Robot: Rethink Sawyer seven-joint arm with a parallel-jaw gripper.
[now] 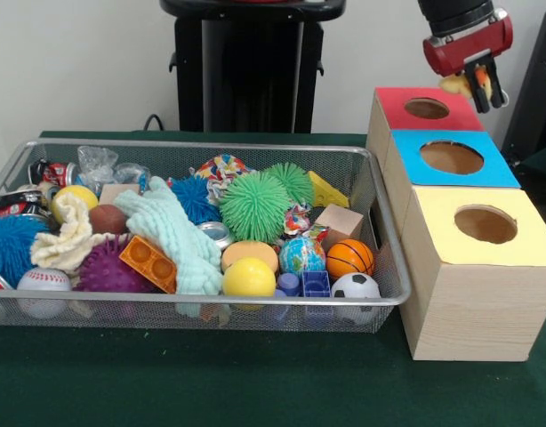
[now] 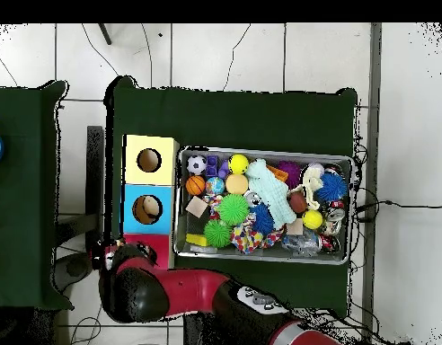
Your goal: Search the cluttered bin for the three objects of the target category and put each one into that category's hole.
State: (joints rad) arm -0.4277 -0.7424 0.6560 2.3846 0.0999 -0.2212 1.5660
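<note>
My gripper (image 1: 486, 89) hangs at the top right of the front view, shut on a small orange-tan plush toy (image 1: 455, 85). It holds the toy above and to the right of the round hole (image 1: 426, 108) in the red-topped box. The wire mesh bin (image 1: 202, 145) sits to the left, full of clutter; I cannot pick out other stuffed toys in it. In the overhead view the red arm (image 2: 139, 289) covers most of the red box (image 2: 148, 241) and hides the gripper and toy; the bin (image 2: 265, 151) lies to the right.
A blue-topped box with a hole (image 1: 451, 157) and a yellow-topped box with a hole (image 1: 485, 224) stand in a row with the red one. The bin holds a green spiky ball (image 1: 253, 206), a mint cloth (image 1: 171, 233), balls, blocks and cans.
</note>
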